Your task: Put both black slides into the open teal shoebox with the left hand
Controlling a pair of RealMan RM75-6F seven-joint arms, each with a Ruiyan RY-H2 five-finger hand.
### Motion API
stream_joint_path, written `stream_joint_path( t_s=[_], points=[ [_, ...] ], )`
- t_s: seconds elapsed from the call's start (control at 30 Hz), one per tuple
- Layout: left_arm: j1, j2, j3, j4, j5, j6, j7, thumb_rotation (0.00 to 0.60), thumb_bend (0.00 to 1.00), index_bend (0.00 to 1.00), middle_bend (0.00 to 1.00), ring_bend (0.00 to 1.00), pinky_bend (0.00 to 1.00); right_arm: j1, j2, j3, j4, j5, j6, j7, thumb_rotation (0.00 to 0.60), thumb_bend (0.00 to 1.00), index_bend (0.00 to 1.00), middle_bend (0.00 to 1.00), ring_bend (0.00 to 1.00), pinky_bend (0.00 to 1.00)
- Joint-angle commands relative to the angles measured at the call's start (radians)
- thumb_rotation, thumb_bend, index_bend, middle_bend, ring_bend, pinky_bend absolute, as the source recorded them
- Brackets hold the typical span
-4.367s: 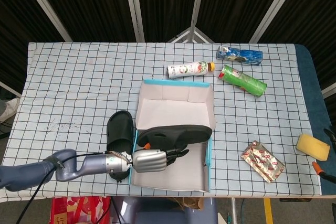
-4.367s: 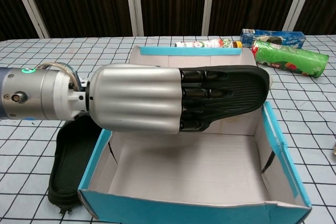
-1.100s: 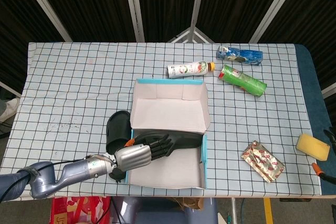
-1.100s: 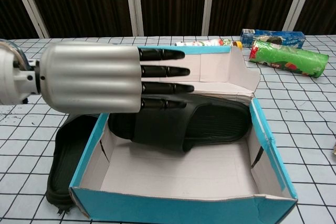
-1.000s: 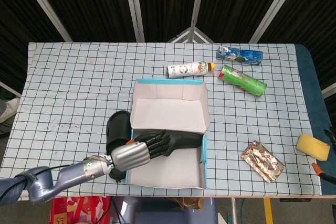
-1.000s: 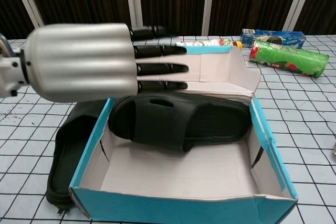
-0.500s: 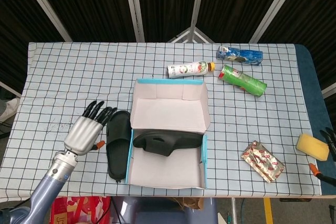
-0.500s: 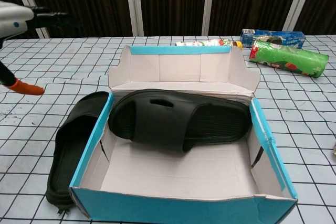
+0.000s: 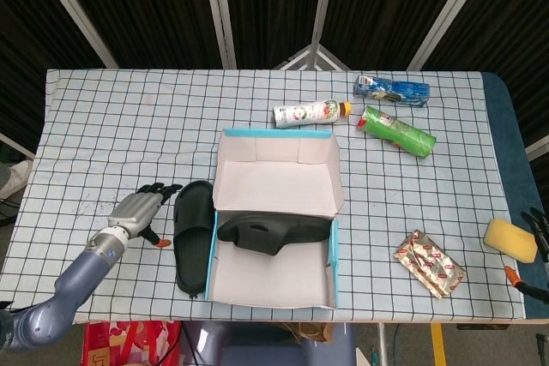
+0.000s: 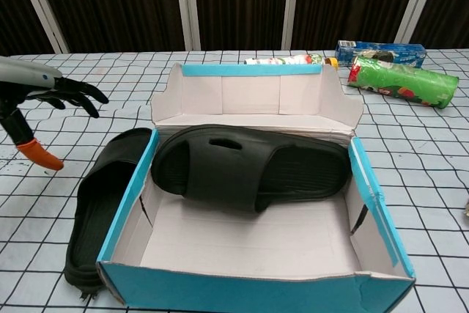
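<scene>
One black slide (image 9: 273, 231) (image 10: 249, 170) lies inside the open teal shoebox (image 9: 279, 135) (image 10: 249, 70), leaning against its back flap. The second black slide (image 9: 193, 233) (image 10: 110, 196) lies flat on the checked cloth, touching the box's left wall. My left hand (image 9: 137, 210) (image 10: 40, 93) is just left of that slide, clear of it, fingers spread and holding nothing. Only the fingertips of my right hand (image 9: 533, 233) show at the far right edge, apart from its orange thumb tip.
At the back right lie a white tube (image 9: 309, 112), a blue packet (image 9: 392, 89) and a green can (image 9: 396, 127). A foil packet (image 9: 429, 263) and a yellow sponge (image 9: 510, 239) lie right of the box. The table's front edge runs just below the box.
My left hand let go of the first slide in the box, pulled out to the left, and has now dropped lower beside the second slide.
</scene>
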Motion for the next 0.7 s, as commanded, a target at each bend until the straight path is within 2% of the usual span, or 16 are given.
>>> stream_joint_path(
  t_s=[0.03, 0.43, 0.7],
  points=[
    [-0.084, -0.028, -0.004, 0.065, -0.092, -0.056, -0.018, 0.6, 0.25, 0.0, 0.11, 0.0, 0.03, 0.0, 0.0, 0.0, -0.002, 0.001, 0.0, -0.003, 0.6, 0.31, 0.07, 0.02, 0.0, 0.0],
    [-0.236, -0.12, 0.077, 0.183, -0.238, -0.054, 0.03, 0.6, 0.25, 0.0, 0.13, 0.0, 0.02, 0.0, 0.005, -0.001, -0.009, 0.006, -0.006, -0.01, 0.6, 0.31, 0.07, 0.02, 0.0, 0.0],
    [-0.286, -0.173, 0.127, 0.217, -0.267, -0.043, 0.053, 0.6, 0.25, 0.0, 0.14, 0.0, 0.01, 0.003, 0.009, -0.005, -0.013, 0.009, -0.02, -0.012, 0.6, 0.31, 0.07, 0.02, 0.0, 0.0]
  ],
)
